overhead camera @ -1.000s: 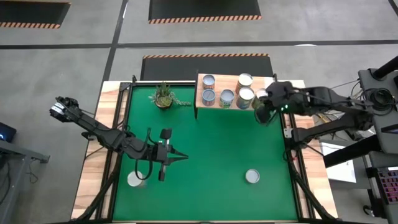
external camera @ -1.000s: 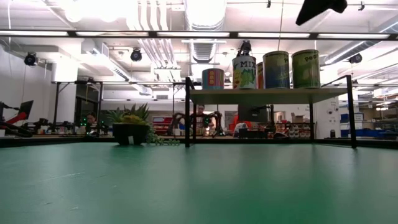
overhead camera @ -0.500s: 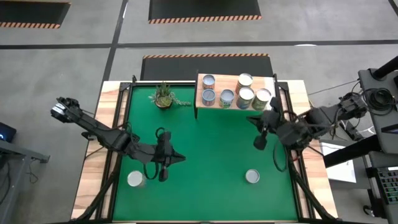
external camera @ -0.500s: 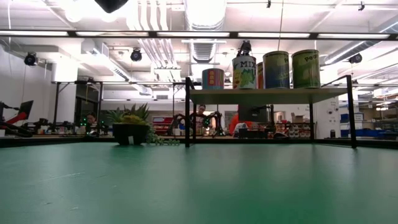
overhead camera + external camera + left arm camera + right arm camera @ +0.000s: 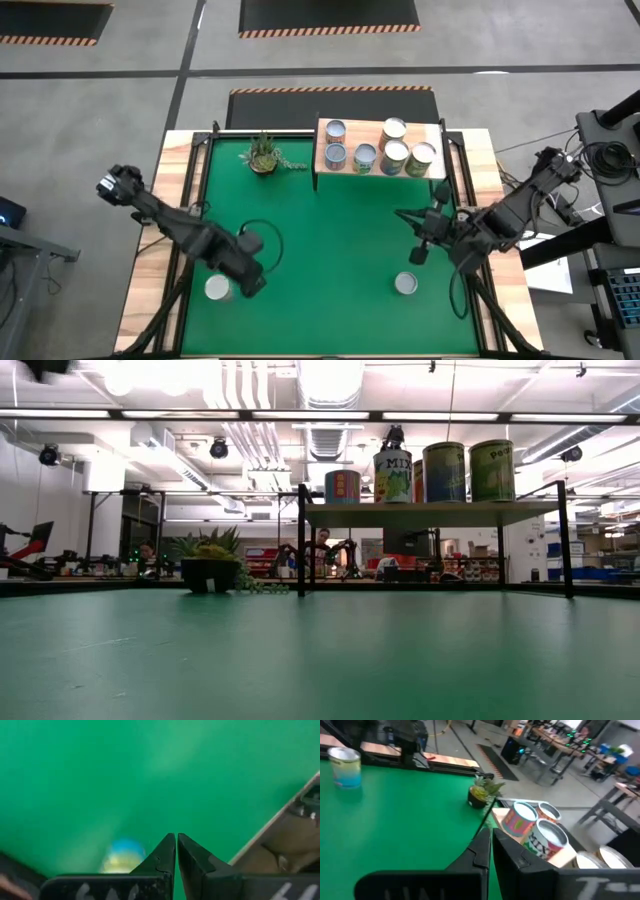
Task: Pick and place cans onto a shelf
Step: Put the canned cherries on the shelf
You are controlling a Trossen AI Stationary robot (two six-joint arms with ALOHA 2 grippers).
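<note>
Two arms are reaching in over the green surface point(image 5: 330, 230), one from each side edge. The shelf point(image 5: 375, 148) is standing at the far edge toward the right corner, its black legs resting on the green, and the low view is showing it raised well above the surface point(image 5: 300, 660). Six cans are sitting on the shelf: two point(image 5: 335, 130) point(image 5: 335, 154) at its left end, one point(image 5: 364, 157) in the middle, and near the right end a pair point(image 5: 394, 129) point(image 5: 396, 154) with a greenish can point(image 5: 421, 157) just beside them. A potted plant point(image 5: 263, 153) is sitting at the far edge, just left of the shelf.

The left gripper point(image 5: 252, 283) is hanging near the near-left corner, its fingers pressed almost together and holding nothing, as the left wrist view point(image 5: 176, 851) is showing. A can point(image 5: 217, 289) is standing on the surface just beside it, toward the left edge; the wrist view is catching it as a blurred blue and pale shape point(image 5: 123, 855).

The right gripper point(image 5: 420, 250) is hovering by the right edge, its fingers nearly closed and empty in the right wrist view point(image 5: 490, 845). Another can point(image 5: 405, 284) is standing on the surface near the near-right corner, just below that gripper and apart from it.
</note>
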